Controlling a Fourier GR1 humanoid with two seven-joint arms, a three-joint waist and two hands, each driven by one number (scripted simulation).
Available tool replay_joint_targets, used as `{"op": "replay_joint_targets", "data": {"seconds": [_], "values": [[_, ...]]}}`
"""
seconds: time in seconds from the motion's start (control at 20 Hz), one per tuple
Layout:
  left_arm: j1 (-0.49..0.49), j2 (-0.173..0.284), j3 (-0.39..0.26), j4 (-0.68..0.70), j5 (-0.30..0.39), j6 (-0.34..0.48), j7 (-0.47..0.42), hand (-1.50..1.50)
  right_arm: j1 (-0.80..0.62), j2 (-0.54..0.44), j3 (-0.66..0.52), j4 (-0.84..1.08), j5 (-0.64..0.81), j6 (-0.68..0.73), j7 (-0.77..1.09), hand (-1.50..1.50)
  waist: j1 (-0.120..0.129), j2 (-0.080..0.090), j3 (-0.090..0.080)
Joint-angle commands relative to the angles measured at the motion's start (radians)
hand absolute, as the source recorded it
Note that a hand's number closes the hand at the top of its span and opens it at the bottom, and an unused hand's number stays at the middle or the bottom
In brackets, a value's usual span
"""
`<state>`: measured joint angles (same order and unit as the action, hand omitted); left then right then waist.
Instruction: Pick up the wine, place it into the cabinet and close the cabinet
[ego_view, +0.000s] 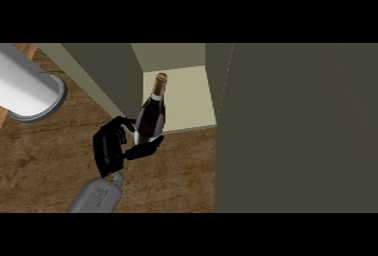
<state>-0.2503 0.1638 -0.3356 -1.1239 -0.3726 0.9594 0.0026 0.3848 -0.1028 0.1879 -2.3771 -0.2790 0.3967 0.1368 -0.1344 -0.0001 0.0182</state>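
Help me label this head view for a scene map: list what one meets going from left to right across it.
Grey-white cylinder standing on the brown wooden counter → black left robot hand → dark glass wine bottle with a cork-coloured top held in it → cream cabinet interior → dark olive cabinet door.

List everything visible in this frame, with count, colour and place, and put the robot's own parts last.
wine bottle: one, dark glass with a tan top, tilted, neck pointing into the cabinet opening, lower part held in the hand.
cabinet: one, olive-grey, fills the right side; its opening at top centre shows a pale shelf.
cabinet door: one, olive-grey, standing open left of the opening.
counter: one, brown wood grain, left and lower centre.
cylinder: one, light grey, upper left corner.
forearm: one, grey, rising from the lower edge.
hand: one, black, curled round the bottle; which side cannot be told.
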Motion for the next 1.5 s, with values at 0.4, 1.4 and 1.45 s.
{"op": "replay_joint_targets", "data": {"seconds": [0.4, 1.4, 1.45], "values": [[-0.233, -0.083, -0.039, 0.140, -0.076, -0.094, 0.190, 1.50, -0.015, -0.023, -0.022, -0.006, -0.054, 0.021, 0.015, -1.50, -0.056, 0.036, -0.015], [-0.234, -0.052, -0.020, 0.179, -0.304, -0.095, 0.377, -1.50, 0.004, -0.027, -0.005, -0.014, -0.063, 0.034, 0.020, -1.50, -0.057, 0.036, -0.018], [-0.234, -0.074, -0.026, 0.169, -0.307, -0.100, 0.398, -1.50, 0.021, -0.021, -0.003, -0.023, -0.071, 0.030, 0.016, -1.50, -0.060, 0.031, -0.017]]}}
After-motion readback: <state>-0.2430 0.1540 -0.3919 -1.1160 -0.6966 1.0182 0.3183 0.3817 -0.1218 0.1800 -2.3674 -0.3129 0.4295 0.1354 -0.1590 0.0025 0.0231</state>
